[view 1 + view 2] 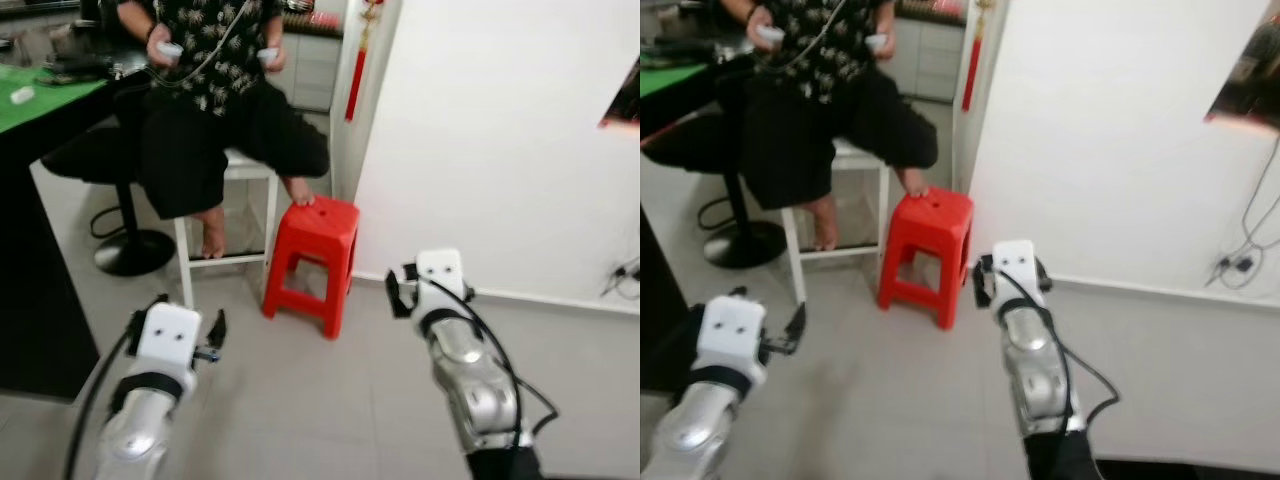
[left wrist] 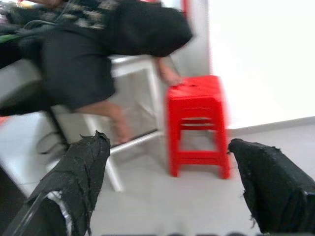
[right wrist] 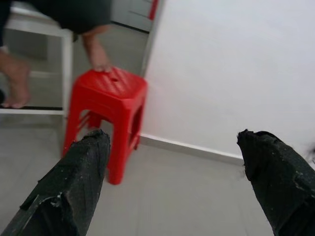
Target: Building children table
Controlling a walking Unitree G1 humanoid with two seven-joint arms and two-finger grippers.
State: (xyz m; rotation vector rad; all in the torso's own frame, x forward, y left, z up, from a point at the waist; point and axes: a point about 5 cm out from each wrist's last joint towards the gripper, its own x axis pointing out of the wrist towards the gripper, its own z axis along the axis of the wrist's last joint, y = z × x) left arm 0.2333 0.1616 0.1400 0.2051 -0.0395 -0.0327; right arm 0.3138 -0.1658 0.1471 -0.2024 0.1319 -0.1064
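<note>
Apparently still searching: from the head, the left gripper [image 1: 212,335] at seven o'clock and right gripper [image 1: 398,292] at five hang empty; no table parts visible. Both wrist views show fingers wide apart, red stool [image 2: 198,123] ahead. Next, find the parts.

Red plastic stool [image 1: 312,262] (foot resting on it), seated person [image 1: 215,90], white wall [image 1: 500,140]

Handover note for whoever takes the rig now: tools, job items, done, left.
Left tool: open, holding nothing, raised over the grey floor.
Right tool: open, holding nothing, near the white wall.
Ahead: red plastic stool with a seated person's foot on it; the person sits on a white stool.
No table parts visible.
Done: nothing evident.
Left: locate the parts and build.
</note>
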